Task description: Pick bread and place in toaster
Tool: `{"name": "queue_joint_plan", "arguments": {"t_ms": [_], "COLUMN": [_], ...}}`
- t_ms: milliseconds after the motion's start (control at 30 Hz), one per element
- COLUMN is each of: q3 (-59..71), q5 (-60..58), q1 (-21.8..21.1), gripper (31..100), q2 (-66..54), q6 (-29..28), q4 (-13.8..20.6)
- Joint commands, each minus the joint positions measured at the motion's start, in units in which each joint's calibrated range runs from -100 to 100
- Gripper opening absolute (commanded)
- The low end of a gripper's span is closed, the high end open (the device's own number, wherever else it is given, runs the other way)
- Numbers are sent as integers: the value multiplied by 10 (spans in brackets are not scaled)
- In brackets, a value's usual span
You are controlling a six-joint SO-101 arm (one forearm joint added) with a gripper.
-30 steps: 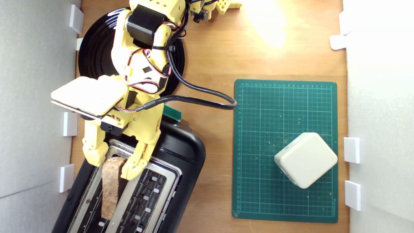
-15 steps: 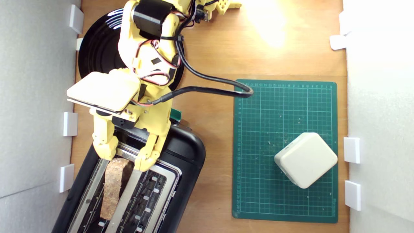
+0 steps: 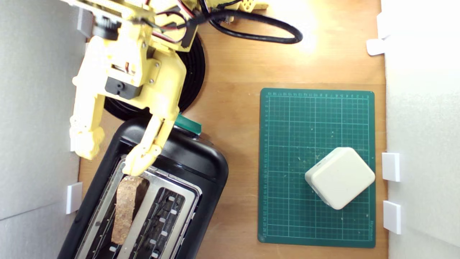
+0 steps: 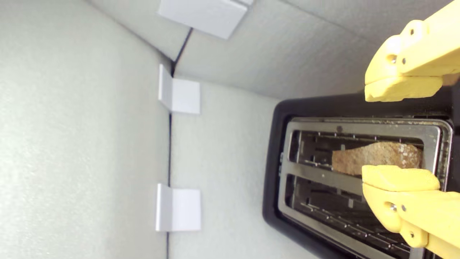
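Observation:
The bread (image 3: 124, 208) stands edge-on as a brown strip in one slot of the black toaster (image 3: 201, 169), at the exterior view's lower left. Its crust end also shows in that slot in the wrist view, bread (image 4: 377, 156), toaster (image 4: 276, 162). My yellow gripper (image 3: 109, 158) hangs open above the toaster's near end, raised clear of the bread, holding nothing. One fingertip (image 3: 138, 166) sits over the metal top, the other (image 3: 84, 145) past the toaster's side. In the wrist view the gripper (image 4: 400, 133) has its jaws wide apart. A green lever knob (image 3: 188, 125) pokes out beside the arm.
A glossy black plate (image 3: 192, 75) lies under the arm at the back. A green cutting mat (image 3: 316, 118) on the wooden table carries a white rounded block (image 3: 339, 177). White foam walls with clips (image 3: 74, 198) close in both sides. A black cable (image 3: 258, 30) loops over the table.
The gripper has lifted and pulled back from the toaster slot toward the plate, jaws spread wider. The bread stays in the slot. The cable swung to the back.

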Motion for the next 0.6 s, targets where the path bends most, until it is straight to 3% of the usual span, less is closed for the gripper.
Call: {"name": "queue_joint_plan", "arguments": {"t_ms": [0,400,567], "q3": [-4,18,95], "q5": [-7,37,72], "q1": [10,1,-31], "gripper": [763,757,757], "q2": [-68,-187,-251], "q6": [2,-39,-39], "q4": [-3,-5,-4]}}
